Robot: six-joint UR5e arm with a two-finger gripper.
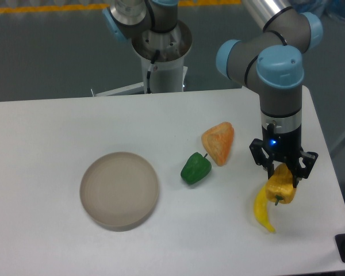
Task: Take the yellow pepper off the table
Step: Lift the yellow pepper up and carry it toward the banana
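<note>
Gripper (282,174) is pointed downward and is closed around the yellow pepper (280,187), which is held between the two fingers. The pepper is lifted off the table (46,241). A yellow banana (262,213) is seen just beside the pepper, on its lower left. An orange wedge-shaped piece (218,142), a green pepper (195,168) and a round grey dish (119,190) are found progressively farther left of the yellow pepper.

Dull grey-green floor (46,52) behind, a yellow stripe (40,7) along its far edge, possibly floor marking tape
</note>
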